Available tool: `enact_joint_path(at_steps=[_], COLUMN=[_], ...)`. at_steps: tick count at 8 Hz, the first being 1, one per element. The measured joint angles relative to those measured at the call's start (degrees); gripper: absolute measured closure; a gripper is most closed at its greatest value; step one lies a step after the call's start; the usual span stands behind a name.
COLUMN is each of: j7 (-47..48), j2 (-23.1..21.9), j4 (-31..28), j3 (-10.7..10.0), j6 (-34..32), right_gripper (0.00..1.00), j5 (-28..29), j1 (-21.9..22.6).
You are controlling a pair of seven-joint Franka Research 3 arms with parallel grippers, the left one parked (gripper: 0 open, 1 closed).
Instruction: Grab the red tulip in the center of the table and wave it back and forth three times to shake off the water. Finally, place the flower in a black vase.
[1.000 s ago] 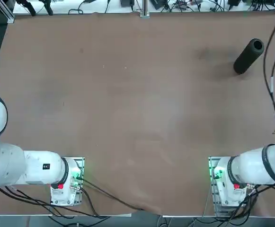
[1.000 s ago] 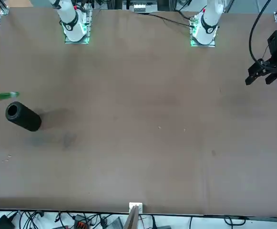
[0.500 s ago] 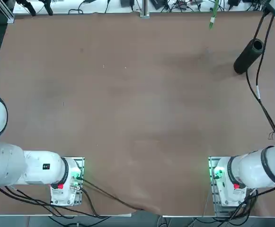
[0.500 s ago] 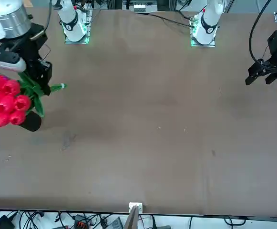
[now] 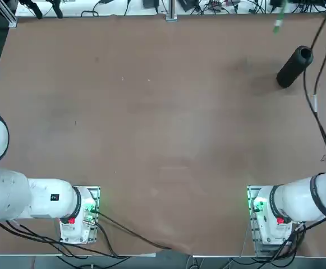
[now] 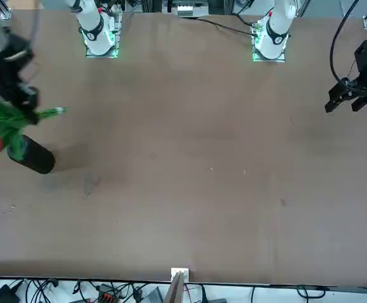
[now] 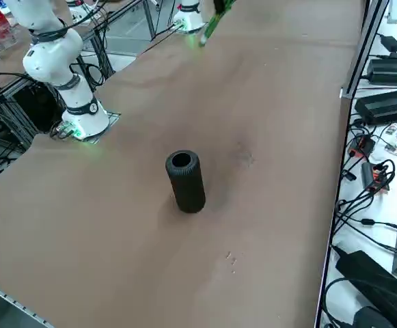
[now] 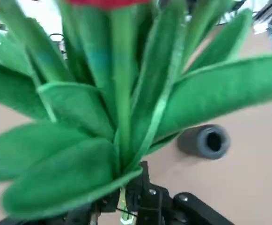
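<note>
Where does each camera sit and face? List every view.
Top: overhead, looking down at the matte brown table; both arm bases.
Front: across table, facing robot; right gripper, far left, shut on red tulip bunch.
Right side: raised, diagonal; right arm's base.
Right wrist: on the arm, behind tulip leaves.
All share the matte black cylinder vase.

The desk (image 5: pixel 151 112) was a large matte brown surface under even lighting, bare across its middle. Black cables (image 6: pixel 107 291) and connectors lay tangled along its far edge, beyond a small metal bracket (image 6: pixel 178 275) at the edge's midpoint. In the right side view, black power units (image 7: pixel 389 106) and loose leads (image 7: pixel 362 178) lay on a pale floor beside the desk, and metal framing (image 7: pixel 20 116) stood at the other end.
</note>
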Motion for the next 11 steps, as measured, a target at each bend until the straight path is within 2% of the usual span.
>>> enact_joint_path(at_steps=[1,2,3,6,8,11], j7=[-10.2,-17.44,-21.01,-21.46,-21.58,-21.7], j2=[-0.04,-0.16,-0.46,-0.56,-0.16,0.17], j4=[0.67,1.55,2.19,2.54,0.88,-9.77], j3=[-5.94,-10.34,-12.4,-12.72,-15.07,-16.01], j6=[0.17,0.18,0.05,-0.1,2.7,17.64], right_gripper=[0.9,0.9,0.9,0.9,0.9,0.9], j5=[3.38,8.27,11.44,12.04,12.03,12.05], j1=[-1.68,-2.8,-3.2,-2.59,-4.34,-8.16])
